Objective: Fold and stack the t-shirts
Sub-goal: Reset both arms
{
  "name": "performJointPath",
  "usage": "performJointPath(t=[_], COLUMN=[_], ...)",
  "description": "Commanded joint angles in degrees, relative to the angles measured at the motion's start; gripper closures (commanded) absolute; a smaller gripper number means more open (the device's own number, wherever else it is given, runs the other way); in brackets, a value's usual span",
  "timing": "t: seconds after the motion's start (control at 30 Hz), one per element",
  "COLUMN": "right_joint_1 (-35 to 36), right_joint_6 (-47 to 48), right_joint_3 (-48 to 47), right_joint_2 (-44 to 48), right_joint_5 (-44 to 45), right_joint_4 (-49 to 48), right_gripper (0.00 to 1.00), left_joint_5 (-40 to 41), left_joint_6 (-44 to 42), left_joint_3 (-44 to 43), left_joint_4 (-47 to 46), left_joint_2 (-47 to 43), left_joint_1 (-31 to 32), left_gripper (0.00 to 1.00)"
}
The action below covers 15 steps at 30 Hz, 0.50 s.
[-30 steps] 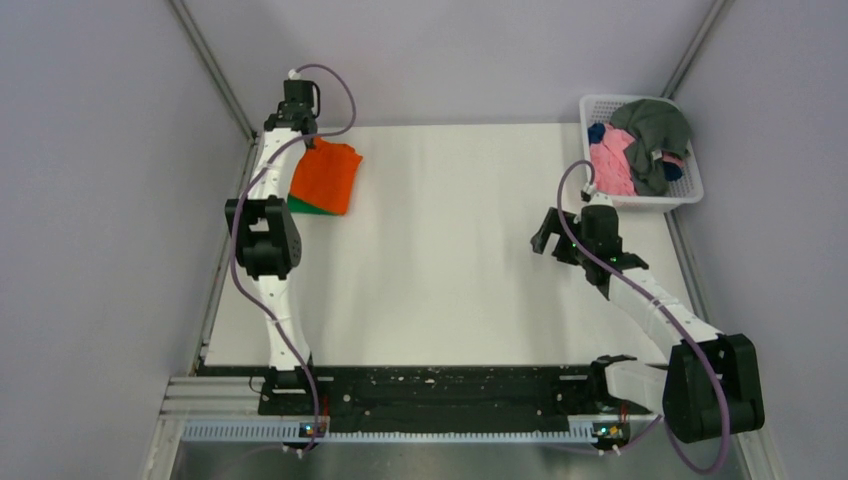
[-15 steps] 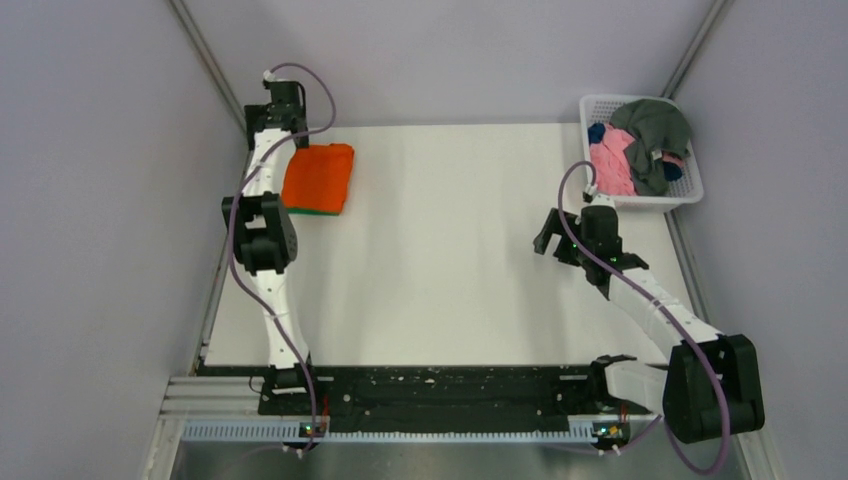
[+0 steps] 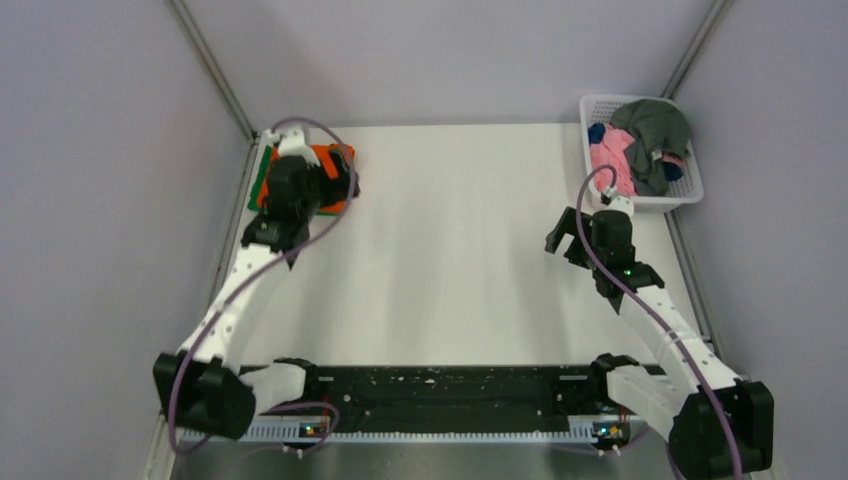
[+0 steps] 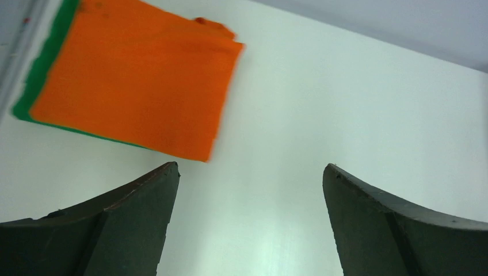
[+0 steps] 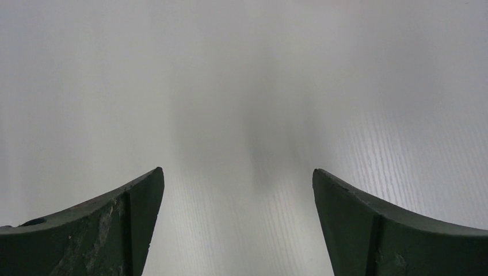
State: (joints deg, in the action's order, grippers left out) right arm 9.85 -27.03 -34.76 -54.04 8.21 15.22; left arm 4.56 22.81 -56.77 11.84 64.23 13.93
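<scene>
Lying folded at the table's (image 3: pixel 450 250) far left corner, the orange shirt (image 4: pixel 138 86) tops the green shirt (image 4: pixel 34 80); soft, light cloth, likely best pinched at an edge. More shirts (image 3: pixel 640 150) fill the basket (image 3: pixel 660 204). Both left gripper (image 4: pixel 250 169) and right gripper (image 5: pixel 237 171) gape, empty

Table (image 3: pixel 450 260) middle: open white run between both arms. Far-left corner blocked by folded orange shirt (image 4: pixel 138 80) on green shirt (image 4: pixel 39 69), left arm (image 3: pixel 290 195) above. Far-right corner: basket (image 3: pixel 660 202) of clothes. Walls (image 3: pixel 100 250) hem both sides.
</scene>
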Motion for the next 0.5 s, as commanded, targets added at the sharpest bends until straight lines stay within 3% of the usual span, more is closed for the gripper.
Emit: performJointPath(t=[0.0,0.17,0.27,0.47], right_joint_1=[0.1,0.1,0.1,0.1], right_joint_6=[0.2,-0.4,-1.2,-0.3], right_joint_3=[-2.6,-0.6,0.6,1.0], right_joint_2=[4.5,8.0,9.7,10.4], right_joint_5=[5.9,7.2,8.3,7.1], right_joint_4=[3.9,6.1,5.6,4.5], right_gripper=[0.01,0.01,0.01,0.01], left_joint_5=[2.8,6.0,10.7,11.6], left_joint_6=[8.5,9.2,9.6,8.6], left_joint_3=[14.0,24.8,26.2,27.2], left_joint_4=[-3.0,1.4,6.2,4.7], left_joint_2=[-10.2,-19.6,-22.5,-25.1], left_joint_1=[9.3,10.8,10.8,10.8], left_gripper=[0.01,0.01,0.01,0.01])
